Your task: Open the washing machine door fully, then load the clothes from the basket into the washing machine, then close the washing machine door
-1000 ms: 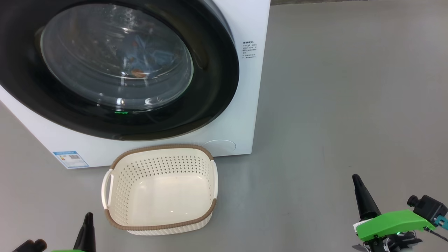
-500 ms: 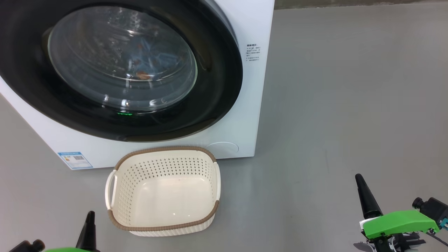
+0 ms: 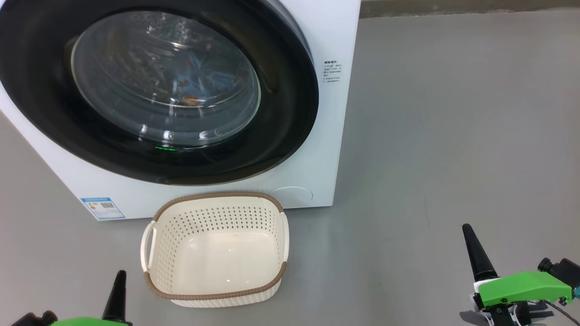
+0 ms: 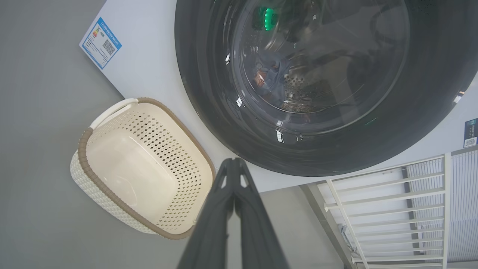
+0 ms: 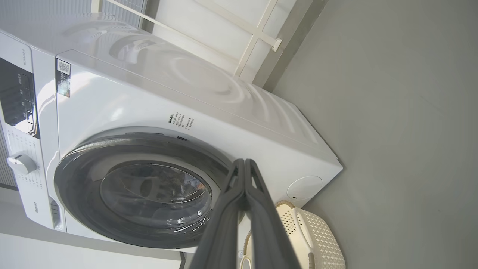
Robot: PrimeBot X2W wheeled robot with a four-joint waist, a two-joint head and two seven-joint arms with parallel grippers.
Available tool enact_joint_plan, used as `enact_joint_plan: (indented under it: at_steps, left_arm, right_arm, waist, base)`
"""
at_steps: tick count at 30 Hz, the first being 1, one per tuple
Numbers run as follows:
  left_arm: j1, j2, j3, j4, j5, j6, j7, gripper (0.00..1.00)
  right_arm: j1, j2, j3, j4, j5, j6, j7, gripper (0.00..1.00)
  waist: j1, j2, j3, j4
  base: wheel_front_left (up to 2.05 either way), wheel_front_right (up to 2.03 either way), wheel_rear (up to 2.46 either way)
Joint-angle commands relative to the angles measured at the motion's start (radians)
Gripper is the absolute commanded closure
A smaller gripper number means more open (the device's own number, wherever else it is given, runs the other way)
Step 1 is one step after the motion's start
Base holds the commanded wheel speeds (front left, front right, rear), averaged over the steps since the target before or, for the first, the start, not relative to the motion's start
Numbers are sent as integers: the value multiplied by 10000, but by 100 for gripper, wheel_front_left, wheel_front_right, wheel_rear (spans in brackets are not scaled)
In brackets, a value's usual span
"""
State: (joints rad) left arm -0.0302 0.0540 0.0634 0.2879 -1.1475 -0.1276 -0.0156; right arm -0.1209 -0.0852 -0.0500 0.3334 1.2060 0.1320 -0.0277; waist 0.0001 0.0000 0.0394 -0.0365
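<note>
Grey floor (image 3: 453, 136). Door (image 3: 285, 136) shut on the washing machine (image 3: 337, 136); clothes (image 3: 199, 86) behind its glass, in the drum. Basket (image 3: 217, 296) empty at its foot, kept handy for loading. My left gripper (image 4: 233, 161) and right gripper (image 5: 244, 161) clenched, holding nothing; job looks done.
</note>
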Motion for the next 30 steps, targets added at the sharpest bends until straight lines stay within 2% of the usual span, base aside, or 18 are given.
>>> enact_joint_plan:
  at_steps: [1,30]
  left_arm:
    - [-493,123,269,-291,-281,0,89,100]
    - [-749,10,449,-353,-3326,-8,943,100]
  right_arm:
    - [-64,-9,62,-329,344,-8,72,100]
    - [28,143,-303,-681,3052,-12,911,100]
  waist:
    - [-1,0,-17,16]
    - [-1,0,-282,262]
  base:
    - [0,0,0]
    - [0,0,0]
